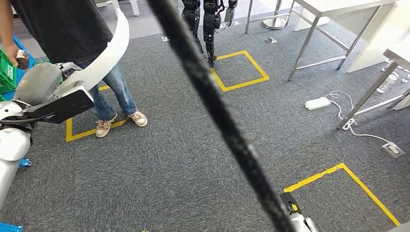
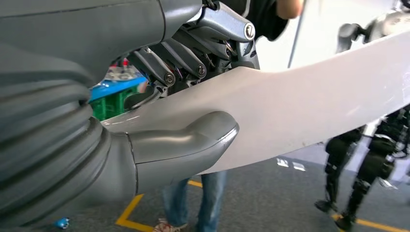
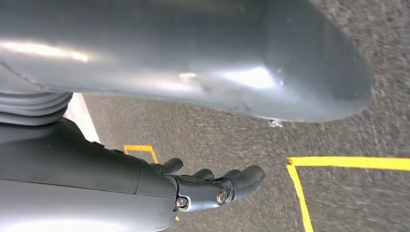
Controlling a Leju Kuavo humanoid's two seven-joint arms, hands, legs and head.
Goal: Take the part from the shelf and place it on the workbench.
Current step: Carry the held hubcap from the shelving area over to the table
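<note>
**Left hand holds the part beside a person**

Head view: the left hand (image 1: 38, 84) grips a long curved white part (image 1: 107, 53), which arcs up against the person (image 1: 72, 29) standing on the carpet (image 1: 183, 164).

Left wrist view: thumb (image 2: 188, 145) and fingers (image 2: 164, 63) clamp the part (image 2: 314, 106).

Right wrist view: the right hand (image 3: 212, 186) holds nothing, fingers loosely extended above the carpet.

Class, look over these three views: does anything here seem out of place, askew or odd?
A thick black cable hangs slanted right across the head view, blocking part of the floor. A white power strip and its cord lie loose on the carpet. The left hand holds the white curved part normally.
</note>
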